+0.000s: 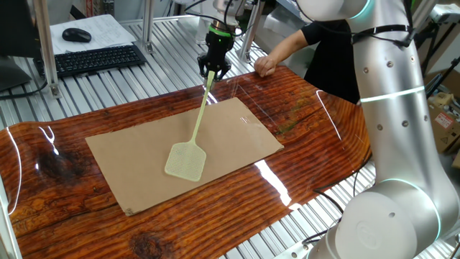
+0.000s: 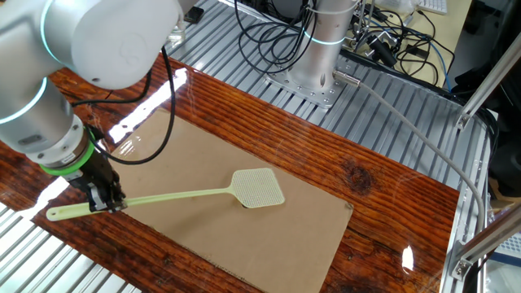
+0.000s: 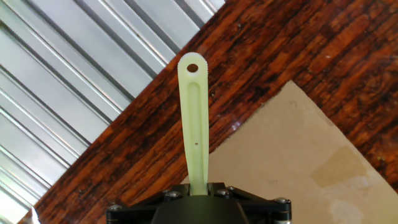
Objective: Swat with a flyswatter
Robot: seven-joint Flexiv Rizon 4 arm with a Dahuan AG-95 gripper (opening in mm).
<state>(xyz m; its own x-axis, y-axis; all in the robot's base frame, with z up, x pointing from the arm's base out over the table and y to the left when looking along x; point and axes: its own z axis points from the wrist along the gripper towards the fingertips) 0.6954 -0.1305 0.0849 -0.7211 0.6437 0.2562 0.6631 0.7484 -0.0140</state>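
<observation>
Pale yellow-green flyswatter, fine mesh head. Plain tan cardboard sheet. Red-brown, dark-grained table; black gripper.

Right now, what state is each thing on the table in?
flyswatter: handle gripped near its end, mesh head held low over the cardboard.
claw: shut on the flyswatter handle, pointing steeply down.
cardboard sheet: lying flat on the wooden tabletop.
</observation>
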